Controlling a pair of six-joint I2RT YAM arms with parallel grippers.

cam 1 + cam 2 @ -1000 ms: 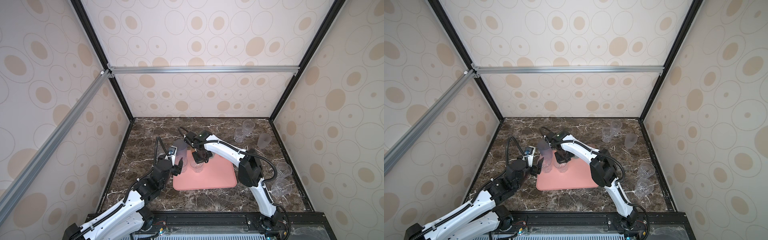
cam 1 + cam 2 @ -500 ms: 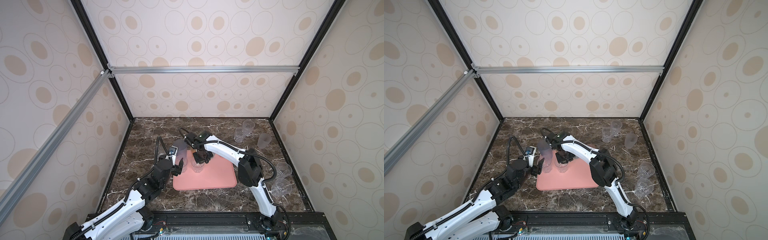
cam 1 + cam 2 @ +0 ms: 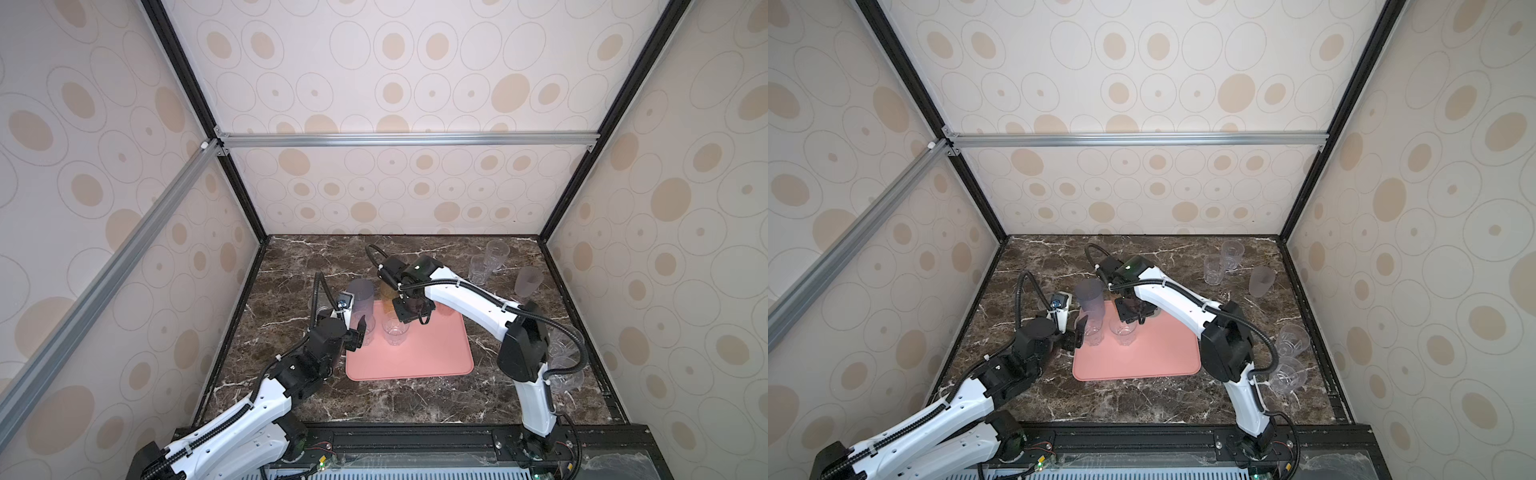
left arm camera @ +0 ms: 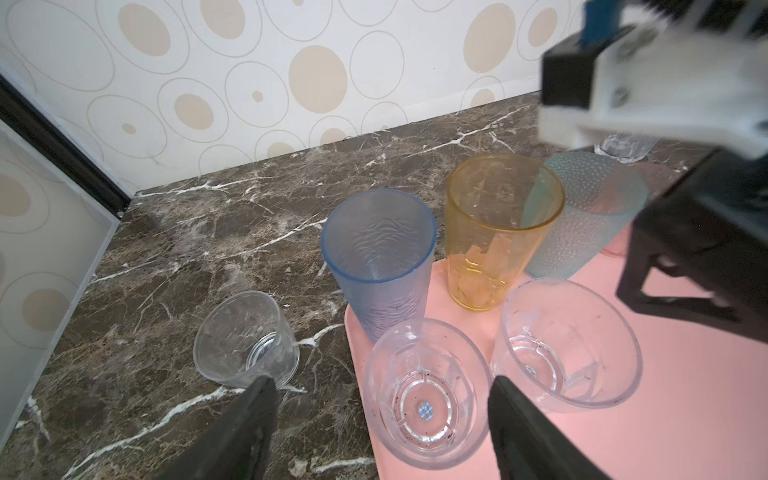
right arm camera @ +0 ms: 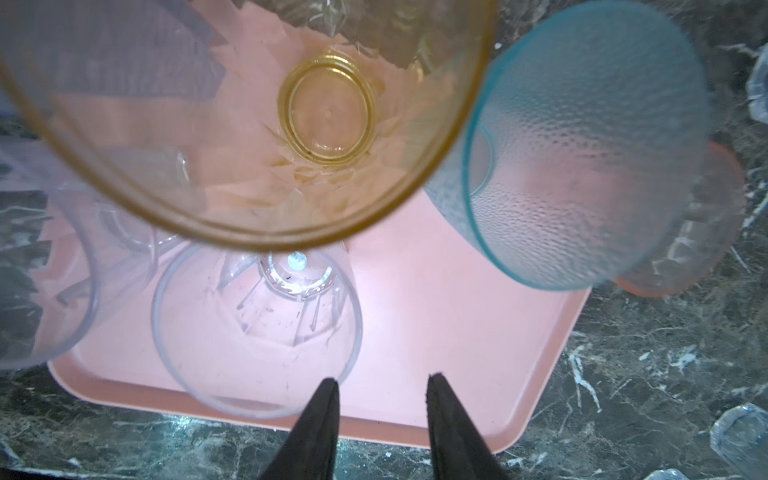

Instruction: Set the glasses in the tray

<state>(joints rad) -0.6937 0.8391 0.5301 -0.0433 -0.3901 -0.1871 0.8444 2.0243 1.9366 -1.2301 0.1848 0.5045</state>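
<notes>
The salmon-pink tray (image 3: 432,357) (image 3: 1154,361) lies mid-table. On it stand a tall grey-blue glass (image 3: 360,296) (image 4: 378,257), an amber one (image 4: 498,224) (image 5: 249,124), a teal one (image 4: 582,216) (image 5: 582,166), a pink one (image 5: 706,249) and two small clear ones (image 3: 395,329) (image 4: 565,345). My left gripper (image 3: 360,329) (image 4: 382,384) is open, its fingers either side of a small clear glass (image 4: 424,390) at the tray's left edge, apart from it. My right gripper (image 3: 409,312) (image 5: 382,378) hangs open over the tray, empty, one finger beside a clear glass's rim (image 5: 255,332).
One small clear glass (image 4: 245,340) stands on the marble left of the tray. Two clear glasses (image 3: 496,253) (image 3: 478,268) and a frosted one (image 3: 528,280) stand at the back right. More clear ones (image 3: 563,365) cluster by the right wall behind the right arm.
My right gripper's jaws have opened over the tray, and the small clear glass stands free beside them. The left arm has not moved.
</notes>
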